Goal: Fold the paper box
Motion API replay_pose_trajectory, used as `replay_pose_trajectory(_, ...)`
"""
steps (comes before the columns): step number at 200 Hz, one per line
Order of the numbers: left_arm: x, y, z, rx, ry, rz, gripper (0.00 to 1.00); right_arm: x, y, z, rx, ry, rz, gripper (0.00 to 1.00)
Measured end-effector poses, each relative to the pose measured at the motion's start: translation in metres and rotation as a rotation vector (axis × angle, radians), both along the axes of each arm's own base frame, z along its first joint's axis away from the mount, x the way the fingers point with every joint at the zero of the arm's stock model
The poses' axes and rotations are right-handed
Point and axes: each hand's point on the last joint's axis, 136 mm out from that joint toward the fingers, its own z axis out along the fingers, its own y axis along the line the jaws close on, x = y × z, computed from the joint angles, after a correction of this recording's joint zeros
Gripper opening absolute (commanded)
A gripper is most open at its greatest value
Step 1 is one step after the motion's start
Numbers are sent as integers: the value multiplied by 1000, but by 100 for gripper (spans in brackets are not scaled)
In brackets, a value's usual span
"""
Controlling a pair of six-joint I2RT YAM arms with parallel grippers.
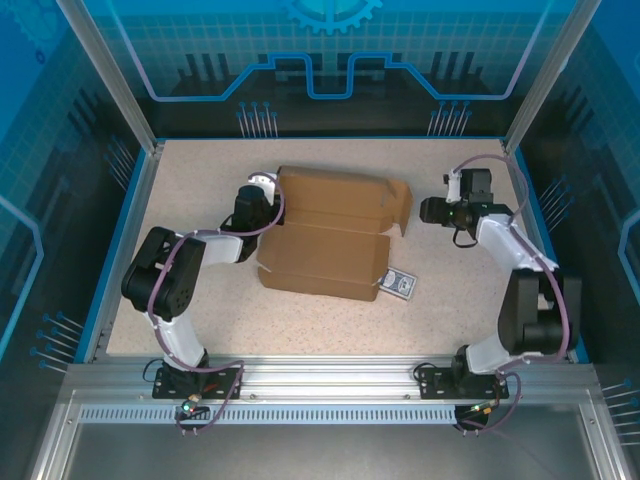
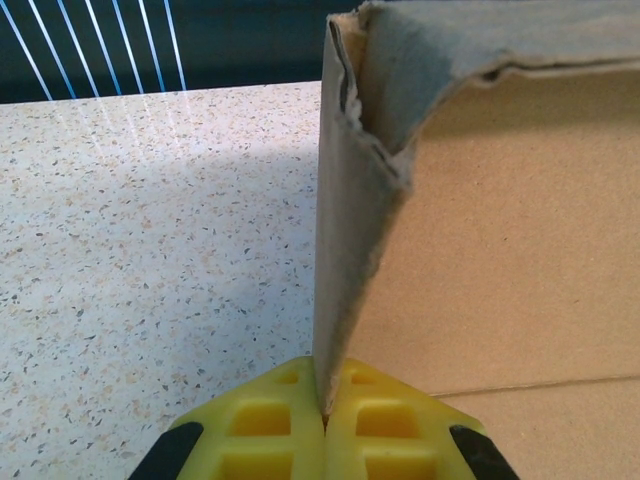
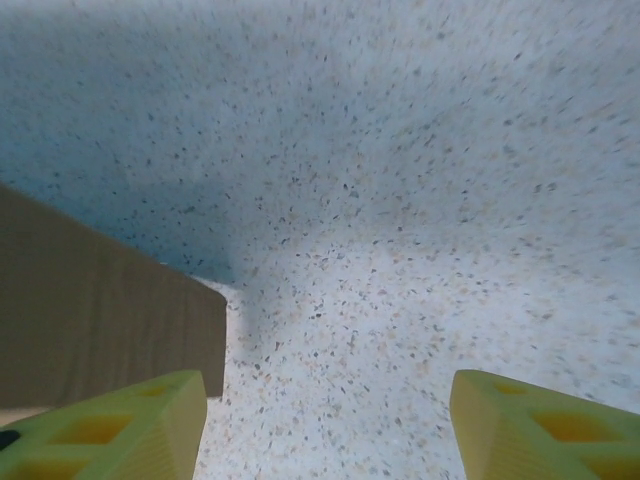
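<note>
A: Where's the paper box?
B: Middle of the desk, between the two arms, a bit toward the back. It's brown cardboard, partly unfolded. One panel lies toward the rear and another toward the front, with a crease between them. An end flap stands up at the right end of the rear panel.
A: Left hand?
B: In the top view it's at the box's left edge. The wrist view settles it: the left hand is clamped on the box. Its yellow pads are pressed together with a thin upright cardboard wall pinched between them. The wall stands roughly vertical with a ragged top corner, and another panel folds off it to the right. Speckled desk lies to its left.
A: Right hand?
B: Off the box's right end, near the raised flap but apart from it in the top view. In its wrist view the right hand is spread wide. The fingers are well apart, with bare desk showing between them. A cardboard edge of the box sits at the left, just above the left-side finger. Can't tell whether they touch.
A: Anything else?
B: A small blue-and-white patterned card lies flat on the desk at the box's front right corner, just beside it. Can't tell if it touches.
</note>
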Motion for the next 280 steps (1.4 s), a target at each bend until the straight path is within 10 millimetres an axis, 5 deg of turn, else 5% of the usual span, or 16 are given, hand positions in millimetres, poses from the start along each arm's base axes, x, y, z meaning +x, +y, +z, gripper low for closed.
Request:
replay_pose_trajectory(50, -1, 0, 4, -2, -7, 0, 0, 22, 35, -28, 52, 49, 97, 62)
replay_pose_trajectory(85, -1, 1, 4, -1, -6, 1, 0, 21, 65, -24, 82, 26, 185, 63)
replay_pose_trajectory(280, -1, 1, 4, -2, -6, 0, 0, 24, 122, 5, 91, -180, 527, 57)
